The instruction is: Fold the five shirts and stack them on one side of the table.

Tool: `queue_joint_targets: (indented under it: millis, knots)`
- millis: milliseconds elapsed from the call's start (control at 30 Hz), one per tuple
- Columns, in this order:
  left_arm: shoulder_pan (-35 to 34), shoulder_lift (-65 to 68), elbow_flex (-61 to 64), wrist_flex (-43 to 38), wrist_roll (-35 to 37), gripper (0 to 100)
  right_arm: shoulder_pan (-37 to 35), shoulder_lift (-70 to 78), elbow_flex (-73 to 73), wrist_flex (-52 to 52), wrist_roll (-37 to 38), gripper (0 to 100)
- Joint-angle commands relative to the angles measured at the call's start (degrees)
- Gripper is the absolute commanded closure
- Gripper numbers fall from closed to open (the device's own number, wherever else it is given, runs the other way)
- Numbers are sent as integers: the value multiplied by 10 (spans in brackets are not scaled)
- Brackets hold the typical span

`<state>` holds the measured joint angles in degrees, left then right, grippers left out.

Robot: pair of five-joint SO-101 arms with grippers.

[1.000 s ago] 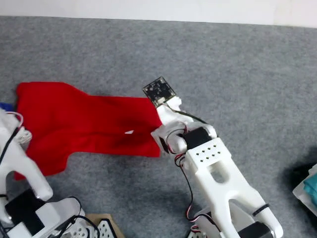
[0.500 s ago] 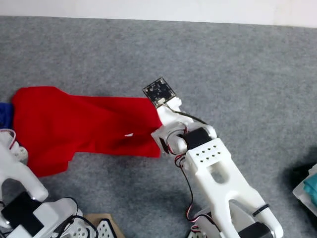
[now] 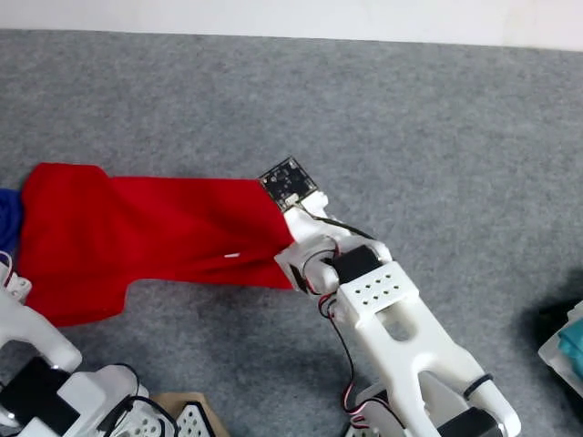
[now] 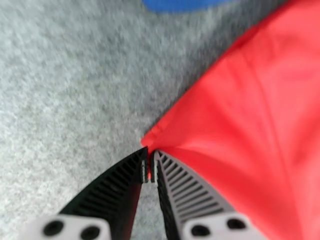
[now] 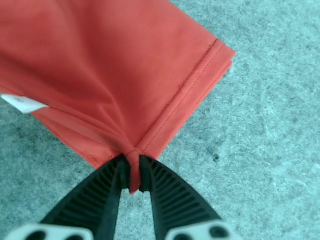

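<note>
At the near edge of the grey surface (image 3: 410,118) stand the bases of both arms, and a small tan board (image 3: 182,402) lies between them. The left arm (image 3: 36,337) rises at the near left corner, and the white right arm (image 3: 401,319) stretches from the near middle toward the centre.

The left end effector (image 4: 150,167) is clenched on the near left corner of the red shirt (image 3: 155,232); a thin bit of red cloth sits between its tips. The right end effector (image 5: 131,172) is also clenched, grasping the near right corner of the shirt at the stitched hem. From above, the wrist of the right arm and its small dark camera board (image 3: 290,180) cover this corner, so the grip itself is hidden there.

The shirt lies spread on the left half of the surface, stretched between the two grips, with a small white label (image 3: 233,256) near its near edge. A blue cloth (image 3: 7,218) touches its far left side. At the right edge, well apart from the shirt, is a teal object (image 3: 572,341). A white strip (image 3: 273,18) borders the far edge of the surface.
</note>
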<state>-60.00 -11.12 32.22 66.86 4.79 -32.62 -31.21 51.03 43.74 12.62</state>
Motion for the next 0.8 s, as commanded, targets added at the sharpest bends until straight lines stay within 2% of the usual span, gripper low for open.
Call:
queue_joint_targets:
  millis: [0,533,633,767]
  knots:
    - [-3,-19,12,-23,12,994,-5,-19,-1,-7,-4,991]
    - [-4,-20,79,-146,14,977,-15,-19,14,-3,-4,989]
    - [-5,-20,79,-142,15,886,-39,-19,13,26,-4,924]
    - [-6,-25,74,-123,49,709,-59,-20,6,49,-4,802]
